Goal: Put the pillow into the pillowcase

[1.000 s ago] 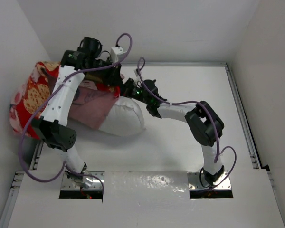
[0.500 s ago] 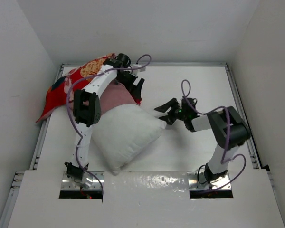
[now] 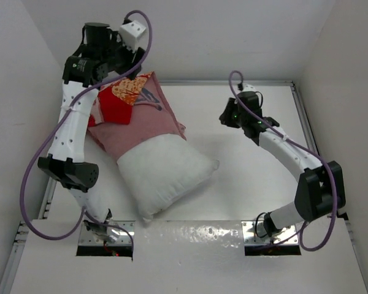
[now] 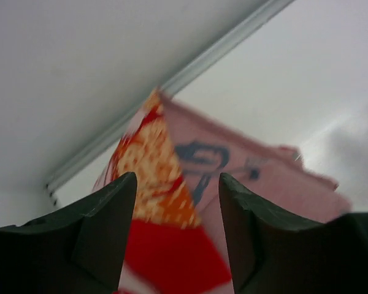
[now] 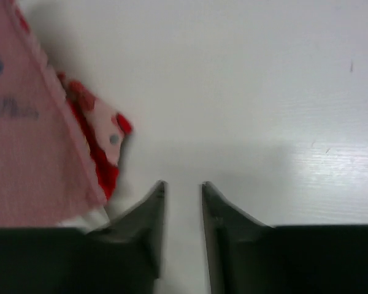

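The white pillow (image 3: 165,174) lies slantwise left of the table's middle. Its far end is under the pillowcase (image 3: 144,119), which shows its pink inner side and has a red printed flap (image 3: 118,101) folded over at the back left. My left gripper (image 3: 124,64) hangs high over that flap. In the left wrist view the left gripper (image 4: 178,177) has its fingers apart, with the blurred pillowcase (image 4: 190,153) showing beyond them. My right gripper (image 3: 225,116) is to the right of the pillowcase, apart from it. Its fingers (image 5: 183,184) stand a narrow gap apart over bare table, and a pillowcase corner (image 5: 30,135) lies to their left.
White walls enclose the table on the left, back and right. A metal rail (image 3: 313,153) runs along the right edge, and another rail (image 4: 172,82) runs along the back. The arm bases (image 3: 104,233) sit in cut-outs at the near edge.
Both grippers let go and opened. The left arm rose to the back left above the pillowcase. The right gripper drew back to the right. The pillow settled with its far end under the cover.
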You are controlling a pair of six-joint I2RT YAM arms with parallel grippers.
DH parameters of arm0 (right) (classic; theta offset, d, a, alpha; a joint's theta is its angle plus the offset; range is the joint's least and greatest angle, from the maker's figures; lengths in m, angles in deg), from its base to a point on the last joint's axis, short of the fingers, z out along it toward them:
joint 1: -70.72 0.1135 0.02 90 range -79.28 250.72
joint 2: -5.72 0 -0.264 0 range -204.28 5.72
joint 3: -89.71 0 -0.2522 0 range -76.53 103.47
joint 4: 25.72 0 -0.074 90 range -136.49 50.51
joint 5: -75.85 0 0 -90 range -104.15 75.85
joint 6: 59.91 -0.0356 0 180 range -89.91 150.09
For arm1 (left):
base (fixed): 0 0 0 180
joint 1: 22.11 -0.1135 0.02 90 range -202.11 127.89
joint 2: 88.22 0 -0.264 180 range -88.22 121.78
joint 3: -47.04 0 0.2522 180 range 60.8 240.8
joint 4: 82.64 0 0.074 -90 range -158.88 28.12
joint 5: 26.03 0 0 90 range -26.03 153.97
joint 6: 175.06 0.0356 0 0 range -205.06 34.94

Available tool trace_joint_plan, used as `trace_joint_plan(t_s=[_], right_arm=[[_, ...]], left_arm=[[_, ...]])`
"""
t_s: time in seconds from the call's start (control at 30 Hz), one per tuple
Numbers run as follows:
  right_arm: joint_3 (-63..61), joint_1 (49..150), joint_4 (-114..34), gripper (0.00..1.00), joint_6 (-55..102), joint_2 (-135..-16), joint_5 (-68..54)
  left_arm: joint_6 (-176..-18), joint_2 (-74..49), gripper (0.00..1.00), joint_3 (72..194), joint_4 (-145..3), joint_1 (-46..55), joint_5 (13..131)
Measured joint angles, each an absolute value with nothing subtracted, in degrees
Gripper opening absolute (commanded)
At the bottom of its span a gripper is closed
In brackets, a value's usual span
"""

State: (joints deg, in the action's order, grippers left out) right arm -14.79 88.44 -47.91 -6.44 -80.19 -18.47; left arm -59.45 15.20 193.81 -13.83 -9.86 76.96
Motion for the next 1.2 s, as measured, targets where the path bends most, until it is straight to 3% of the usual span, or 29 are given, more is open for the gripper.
trace_joint_plan(t_s=[0.03, 0.07, 0.13, 0.23, 0.37, 0.43, 0.47, 0.57, 0.6, 0.63, 0.7, 0.73, 0.77, 1.03, 1.2], right_arm=[[-14.77, 90.12, -48.59, 0.47, -4.78, -79.47, -19.14], [-14.7, 92.37, -48.94, 0.65, -2.86, -78.75, -19.73], [-13.7, 98.23, -49.33, 0.73, 1.03, -77.81, -20.04], [-10.31, 106.14, -48.24, 0.83, 4.2, -78.66, -17.83], [-2.7, 111.8, -44.72, 0.85, 5.54, -85.04, -14.47], [2.06, 113.49, -42.95, 0.86, 5.78, -90.35, -13.64], [3.98, 114.1, -41.53, 0.87, 5.71, -93.04, -13.33], [6.74, 115.37, -38.82, 0.77, 4.57, -99.62, -12.26], [7.33, 115.61, -38.25, 0.69, 4.25, -101.76, -12.04], [7.79, 115.76, -38.21, 0.46, 3.83, -103.86, -11.91], [8.12, 115.78, -38.36, 0.23, 2.93, -107.27, -11.36], [8.12, 115.78, -38.16, 0.04, 2.08, -108.67, -11.01], [8.03, 115.74, -38.01, 0.0, 1.56, -109.41, -10.86], [-0.47, 115.13, -33.11, 0.0, 0.31, -104.5, -11.23], [-2.4, 115.17, -33.66, 0.0, 2.48, -102.42, -11.17]], left_arm=[[-58.4, 14.13, 0.67, 191.86, -13.2, -11.32, 75.96], [-57.16, 13.25, 0.77, 189.61, -12.17, -12.83, 75.06], [-55.26, 12.92, 0.91, 183.12, -10.75, -15.85, 73.05], [-53.05, 14.69, 0.93, 171.97, -8.74, -18.84, 70.08], [-51.61, 17.73, 0.91, 162.14, -8.72, -19.34, 67.94], [-51.1, 18.32, 0.85, 161.7, -8.85, -19.34, 68.37], [-50.88, 18.24, 0.72, 161.72, -9.22, -19.43, 69.01], [-50.99, 17.75, 0.38, 162.01, -10.34, -19.56, 71.28], [-51.1, 17.8, 0.15, 162.55, -10.34, -19.56, 71.76], [-51.32, 17.89, 0.08, 163.21, -10.12, -19.56, 72.11], [-51.19, 18.04, 0.0, 165.42, -8.87, -19.58, 72.72], [-51.21, 18.04, 0.0, 166.6, -8.41, -19.58, 73.09], [-51.15, 18.02, 0.0, 168.04, -7.69, -19.58, 73.49], [-52.81, 17.99, 0.0, 181.57, -3.98, -19.58, 72.39], [-55.23, 18.08, 0.0, 183.25, -12.76, -19.58, 67.96]])
